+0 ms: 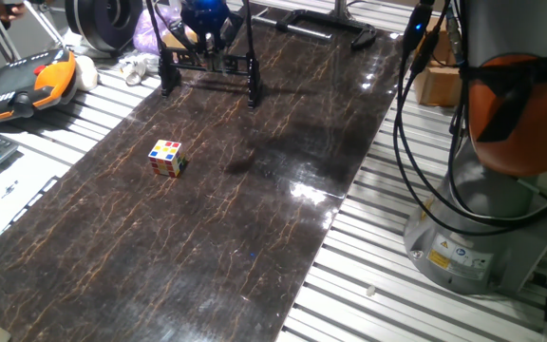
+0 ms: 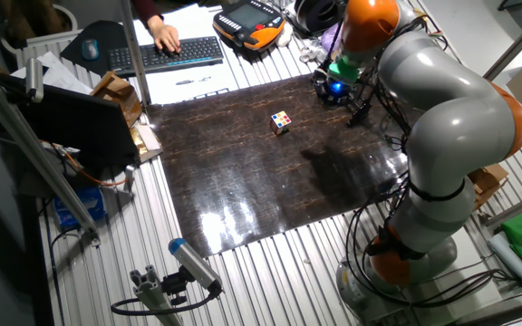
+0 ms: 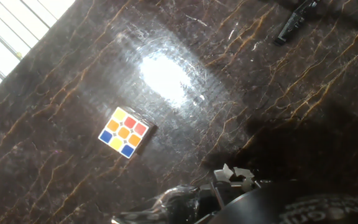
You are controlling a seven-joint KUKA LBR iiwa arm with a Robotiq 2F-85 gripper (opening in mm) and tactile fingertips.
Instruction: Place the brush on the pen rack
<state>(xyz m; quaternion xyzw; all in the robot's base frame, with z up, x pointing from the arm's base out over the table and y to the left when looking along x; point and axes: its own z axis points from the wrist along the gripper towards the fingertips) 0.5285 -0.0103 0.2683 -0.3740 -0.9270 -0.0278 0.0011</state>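
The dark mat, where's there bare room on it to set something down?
Most of the dark mat is bare: everything from the puzzle cube to the near edge, and the stretch between the cube and the robot base. It is crowded at the far end, where the pincer hangs at the pen rack.

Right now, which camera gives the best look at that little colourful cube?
The hand view: the cube is largest there, its yellow, orange, red and blue squares sharp. Both fixed views show it small on the dark mat, one closer than the other.
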